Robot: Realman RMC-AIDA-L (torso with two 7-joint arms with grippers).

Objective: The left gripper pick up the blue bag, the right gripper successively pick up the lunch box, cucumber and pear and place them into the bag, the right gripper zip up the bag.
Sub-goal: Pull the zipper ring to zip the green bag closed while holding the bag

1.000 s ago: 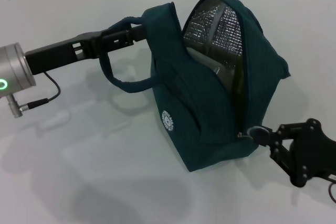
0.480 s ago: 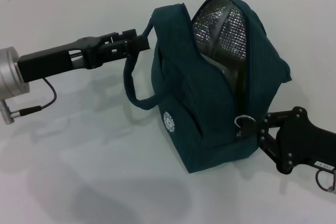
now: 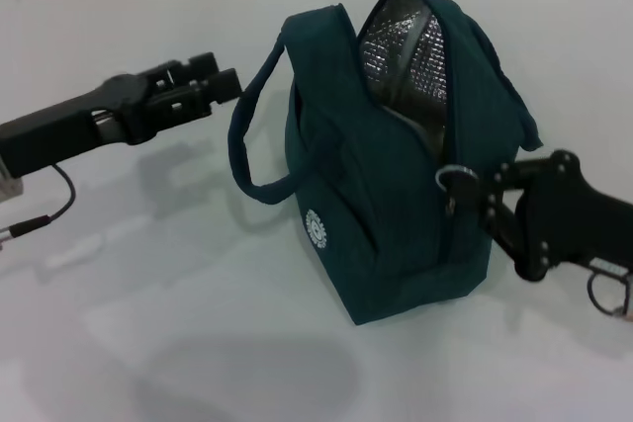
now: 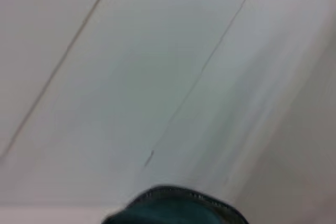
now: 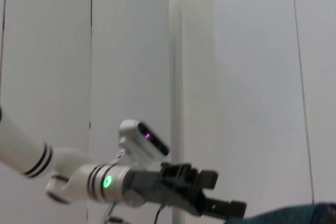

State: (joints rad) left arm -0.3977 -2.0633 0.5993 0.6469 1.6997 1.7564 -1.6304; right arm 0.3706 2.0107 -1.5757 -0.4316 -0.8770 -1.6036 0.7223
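We see the blue bag [image 3: 396, 155] upright on the white table [image 3: 178, 323], its top gaping (foil lining showing). To its left, our left gripper [image 3: 213, 84] hovers apart, holding nothing. At its right, our right gripper [image 3: 473, 195] pinches the zip-pull ring [image 3: 456, 179].

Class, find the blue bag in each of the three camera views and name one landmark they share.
Head view: the blue bag stands mid-picture on the white table.
Left wrist view: only a teal fabric edge shows.
Right wrist view: a teal sliver in one corner.
Shared landmark: the bag's teal fabric.
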